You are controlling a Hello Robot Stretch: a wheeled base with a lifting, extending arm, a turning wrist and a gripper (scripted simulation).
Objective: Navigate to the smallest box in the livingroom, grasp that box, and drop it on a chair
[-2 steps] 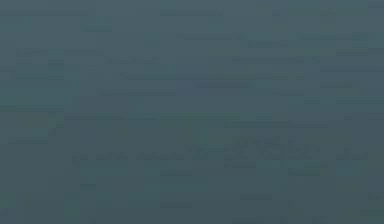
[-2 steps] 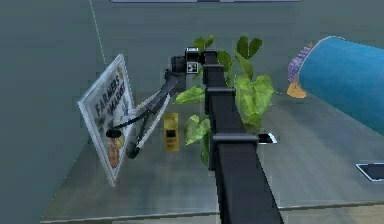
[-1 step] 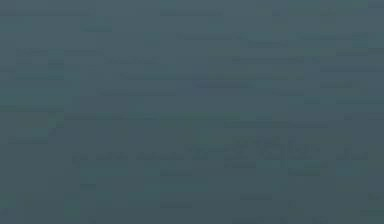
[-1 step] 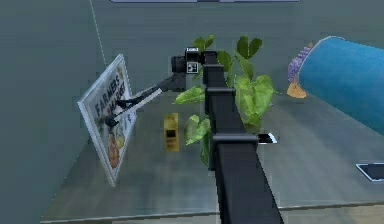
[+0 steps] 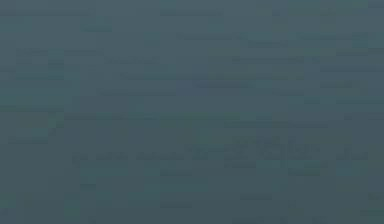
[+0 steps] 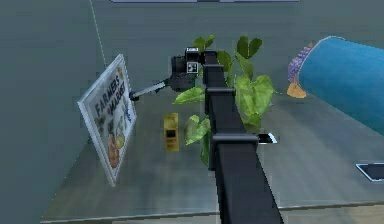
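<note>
A small yellow box [image 6: 172,132] stands on a grey tabletop [image 6: 310,150], just left of my dark arm bar [image 6: 230,140]. Left of it a larger flat white-framed printed sign stands upright. My gripper [image 6: 136,98] reaches left from its dark body [image 6: 183,68] at the arm's far end. Its thin fingers [image 6: 150,91] end close to the sign's upper corner. I cannot tell whether it holds anything.
A leafy green plant [image 6: 240,85] stands behind the arm. A big blue rounded thing [image 6: 345,78] with a purple and orange end is at the upper right. Two small flat things [image 6: 268,138] [image 6: 370,172] lie on the tabletop. A plain blue-grey wall [image 5: 190,110] lies straight ahead.
</note>
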